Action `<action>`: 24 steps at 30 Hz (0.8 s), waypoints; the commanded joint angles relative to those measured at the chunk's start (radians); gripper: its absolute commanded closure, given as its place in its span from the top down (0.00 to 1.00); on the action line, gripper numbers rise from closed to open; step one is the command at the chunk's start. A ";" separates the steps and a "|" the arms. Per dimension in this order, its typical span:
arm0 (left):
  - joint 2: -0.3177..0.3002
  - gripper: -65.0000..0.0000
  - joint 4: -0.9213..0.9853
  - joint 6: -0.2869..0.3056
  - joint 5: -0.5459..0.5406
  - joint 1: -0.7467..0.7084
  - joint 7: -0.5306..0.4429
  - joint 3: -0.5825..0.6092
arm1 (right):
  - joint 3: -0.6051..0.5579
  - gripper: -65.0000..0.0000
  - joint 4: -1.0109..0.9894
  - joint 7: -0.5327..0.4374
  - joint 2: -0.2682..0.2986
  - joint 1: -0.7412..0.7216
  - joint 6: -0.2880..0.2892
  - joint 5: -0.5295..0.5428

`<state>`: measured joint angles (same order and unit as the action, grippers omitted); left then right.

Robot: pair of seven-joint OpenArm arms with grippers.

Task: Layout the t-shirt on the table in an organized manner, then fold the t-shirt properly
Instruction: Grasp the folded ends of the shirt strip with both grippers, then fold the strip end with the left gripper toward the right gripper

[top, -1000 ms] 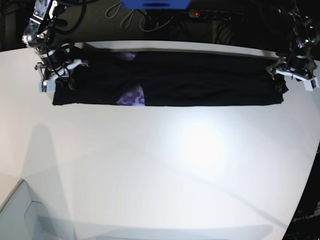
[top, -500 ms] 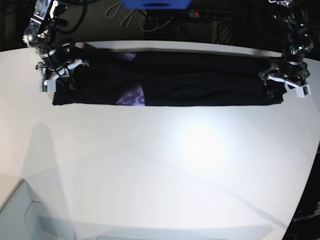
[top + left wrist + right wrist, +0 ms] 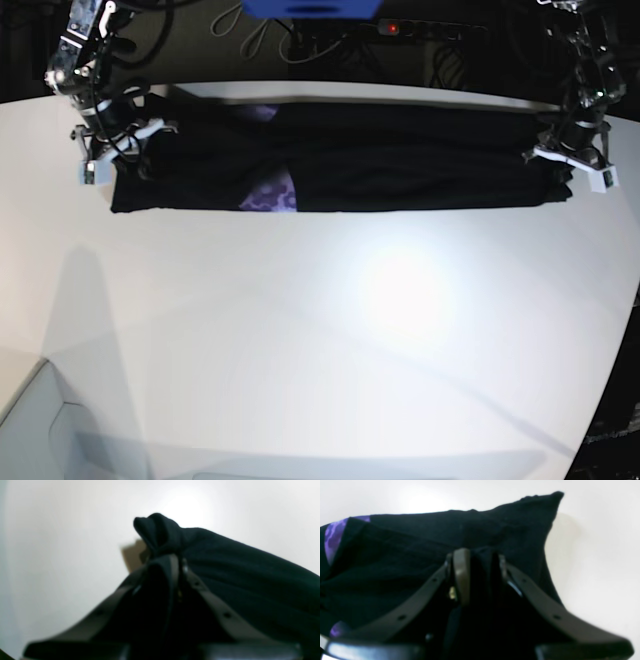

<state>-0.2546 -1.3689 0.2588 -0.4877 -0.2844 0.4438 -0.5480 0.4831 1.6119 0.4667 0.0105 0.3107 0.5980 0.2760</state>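
T-shirt (image 3: 400, 165) fabric, black, lies stretched in a long narrow band across the far part of the white surface (image 3: 330, 330), running nearly from one side to the other in the base view, with a purple printed patch (image 3: 268, 195) showing at its near edge left of the middle. Each end of the band is taken by an arm. The left claw (image 3: 175, 555), on the right in the base view, is clenched on the t-shirt: its wrist view shows the two dark fingers (image 3: 162, 580) drawn close together with a bunched knot of cloth standing up just beyond their tips and the rest of the garment falling away to the right. The right claw (image 3: 477, 557), on the left in the base view, is likewise grasping the t-shirt, a thick fold of cloth filling the gap between its fingers (image 3: 461, 575), a corner of the fabric rising to a point beyond them and purple print visible at the left edge of that view.
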 commanded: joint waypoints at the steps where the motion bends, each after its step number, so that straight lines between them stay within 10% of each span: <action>1: -0.013 0.00 -0.017 -0.003 0.001 0.001 0.011 -0.005 | 0.001 0.25 0.018 -0.026 0.004 -0.005 0.001 0.015; 12: -0.007 0.00 -0.337 -0.011 0.002 -0.009 0.023 -0.002 | -0.042 0.25 0.015 -0.026 0.004 -0.005 0.001 0.015; 24: 0.140 0.01 -0.550 -0.014 0.007 -0.011 0.260 0.174 | -0.071 0.25 0.017 -0.026 0.003 0.002 0.001 0.015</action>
<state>-0.1047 -1.9026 0.2401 -0.4679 -0.3016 0.7292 -0.3645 0.4118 1.6115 0.4625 0.0055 0.3115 0.5968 0.2729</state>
